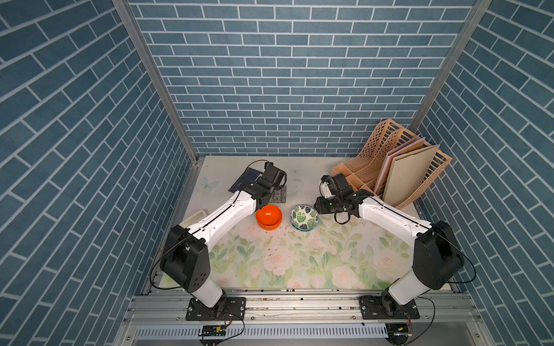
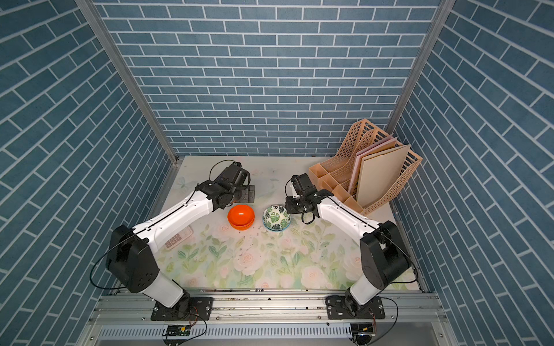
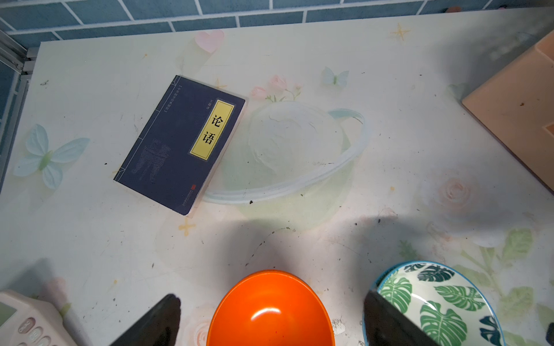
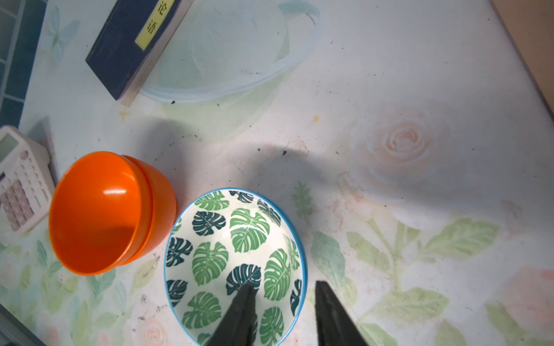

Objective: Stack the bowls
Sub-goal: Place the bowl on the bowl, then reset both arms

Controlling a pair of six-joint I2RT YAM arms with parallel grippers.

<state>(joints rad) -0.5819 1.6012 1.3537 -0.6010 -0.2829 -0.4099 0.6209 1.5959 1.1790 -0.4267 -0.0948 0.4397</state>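
Two glossy orange bowls (image 1: 269, 217) (image 2: 241, 217) (image 4: 99, 209) sit nested on the floral table. Just right of them is a white bowl with green leaves (image 1: 304, 217) (image 2: 276, 217) (image 4: 236, 257); in both top views a second blue rim shows beneath it. My left gripper (image 3: 271, 295) (image 1: 278, 195) hovers wide open over the far side of the orange bowls (image 3: 269, 311), touching nothing. My right gripper (image 4: 284, 296) (image 1: 319, 206) is open and up in the air beyond the leaf bowl's right rim. Its fingers (image 4: 244, 302) are higher than the bowl, both clear of the rim.
A dark blue book (image 3: 180, 143) (image 1: 241, 179) lies behind the left gripper. A pale calculator (image 4: 21, 179) (image 1: 195, 217) sits at the left edge, partly under the left arm. A tan file organizer (image 1: 389, 170) (image 2: 365, 176) holding boards stands at the back right, close behind the right arm.
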